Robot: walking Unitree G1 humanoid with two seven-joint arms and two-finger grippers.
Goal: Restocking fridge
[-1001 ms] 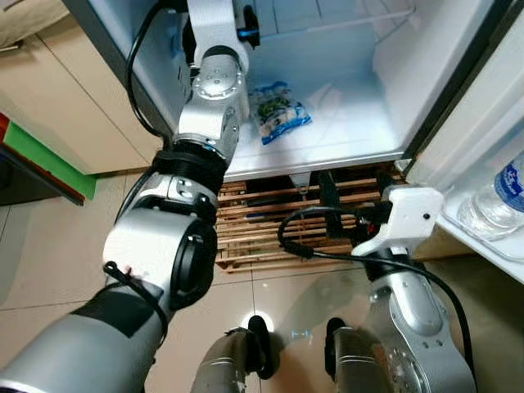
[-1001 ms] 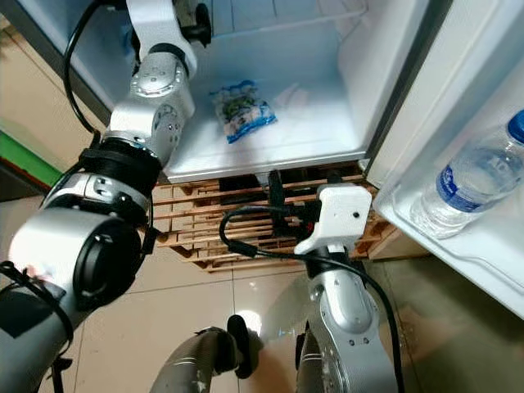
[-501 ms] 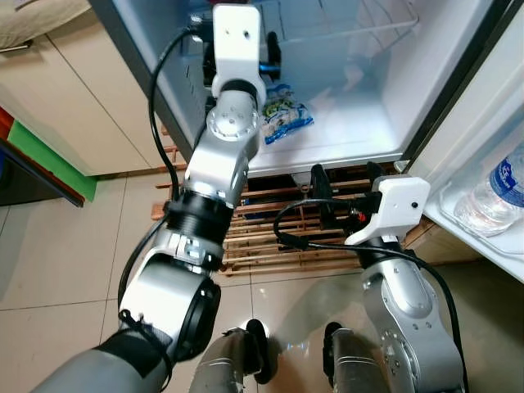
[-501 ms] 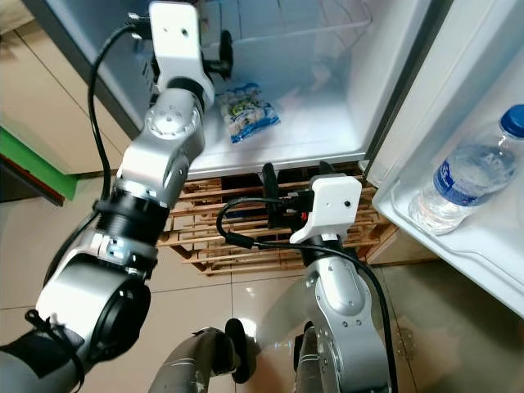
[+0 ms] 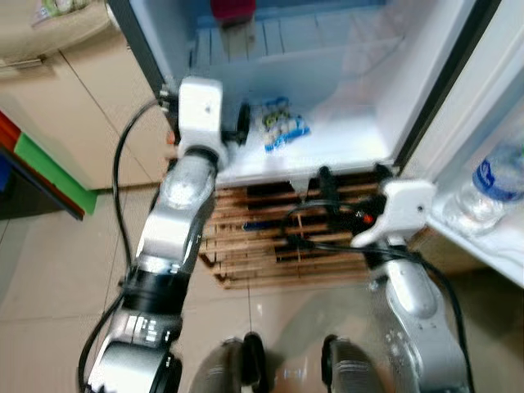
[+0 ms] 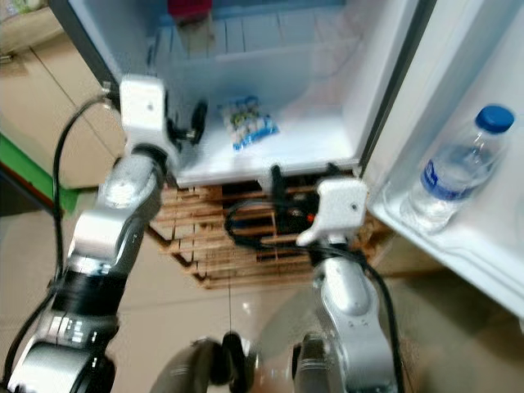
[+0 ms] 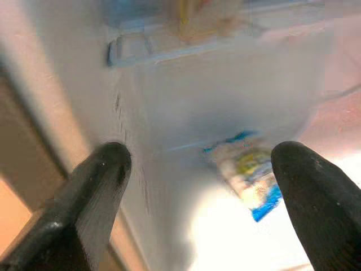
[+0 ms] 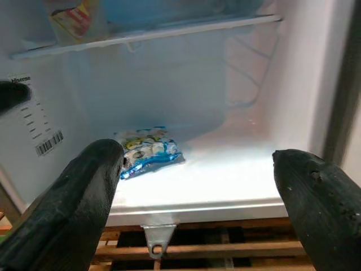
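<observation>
Open fridge (image 5: 344,98) ahead, my left gripper (image 7: 197,186) spread empty at its bottom-left lip, blue-and-white snack packet (image 5: 280,129) on the bottom floor at 12 o'clock, bare floor rightward, my right gripper (image 8: 197,186) wide open, empty, below the front edge over the wooden pallet (image 5: 286,246), water bottle (image 6: 454,176) in the door shelf at 3 o'clock.

The snack bag (image 5: 282,133) lies on the fridge (image 5: 360,147) floor, toward its left side. A water bottle (image 6: 454,172) stands in the door shelf (image 6: 458,246) to the fridge's right. A wooden pallet (image 5: 270,246) sits under the fridge.

Before me, white fridge floor (image 5: 344,139), blue-and-white snack packet (image 5: 282,131) lying flat on it, water bottle (image 6: 454,172) upright in door shelf (image 6: 458,246).
</observation>
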